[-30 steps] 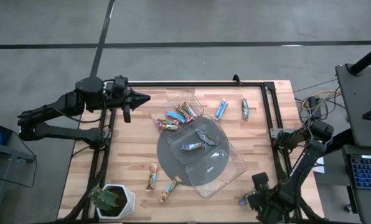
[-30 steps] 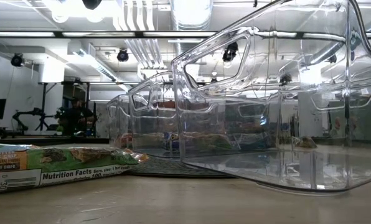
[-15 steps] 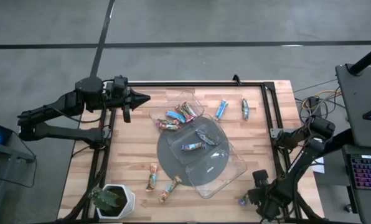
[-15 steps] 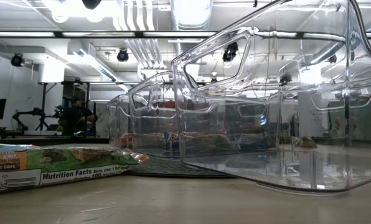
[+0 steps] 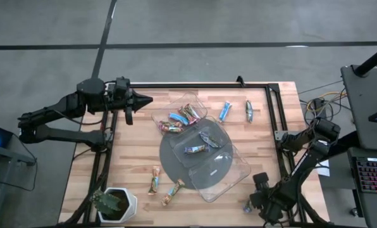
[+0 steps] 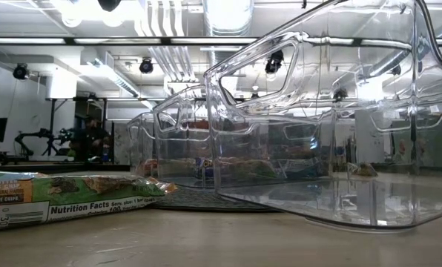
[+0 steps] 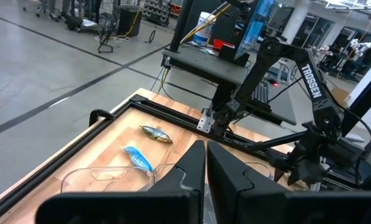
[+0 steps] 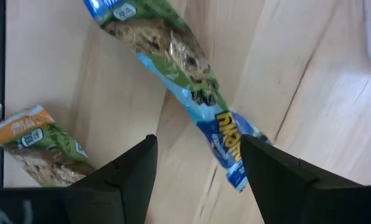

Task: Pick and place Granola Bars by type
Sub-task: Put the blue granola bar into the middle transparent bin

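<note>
Granola bars lie about the table. A blue-green bar and an orange-green bar lie at the near right corner. My right gripper points down over that spot, open, with a finger on either side of the blue-green bar's end, apart from it. Three clear trays stand on the grey disc: the far tray holds several bars, the middle tray two. My left gripper waits shut above the table's far left.
Loose bars lie far right, blue and green, and near left. A potted plant stands at the near left corner. The near tray is bare. A black frame rail runs along the right edge.
My right gripper has come down toward the bars at the table's near right corner and drifted slightly toward the left edge, staying open. Nothing else has moved.
</note>
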Tool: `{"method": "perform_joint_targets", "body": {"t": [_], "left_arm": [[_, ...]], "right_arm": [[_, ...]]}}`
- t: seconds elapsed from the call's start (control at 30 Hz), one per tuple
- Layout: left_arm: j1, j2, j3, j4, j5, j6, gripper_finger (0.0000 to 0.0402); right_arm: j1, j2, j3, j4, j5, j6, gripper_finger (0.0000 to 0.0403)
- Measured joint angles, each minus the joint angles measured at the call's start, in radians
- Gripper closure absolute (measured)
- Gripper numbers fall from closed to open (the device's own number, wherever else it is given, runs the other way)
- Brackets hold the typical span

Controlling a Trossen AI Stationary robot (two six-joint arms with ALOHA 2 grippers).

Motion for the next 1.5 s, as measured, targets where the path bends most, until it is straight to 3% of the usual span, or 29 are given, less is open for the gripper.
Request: {"method": "perform_joint_targets", "body": {"t": [0.37,0.8,0.93,1.27,1.5], "left_arm": [[0.000,0.000,-0.001,0.000,-0.001,0.001,0.0402],[0.000,0.002,-0.002,0.000,-0.001,-0.002,0.0402],[0.000,0.002,-0.005,0.000,-0.002,-0.002,0.0402],[0.000,0.002,-0.013,0.000,-0.008,-0.003,0.0402],[0.000,0.002,-0.013,0.001,-0.008,-0.003,0.0402]], "right_arm": [[-0.005,0.006,-0.021,0.009,0.042,-0.169,0.0183],[-0.015,0.023,-0.099,0.142,0.046,-0.220,0.0190],[-0.022,0.034,-0.104,0.169,0.047,-0.223,0.0220],[-0.031,0.034,-0.101,0.177,0.043,-0.149,0.0344],[-0.030,0.004,-0.060,0.177,0.008,-0.095,0.0371]]}}
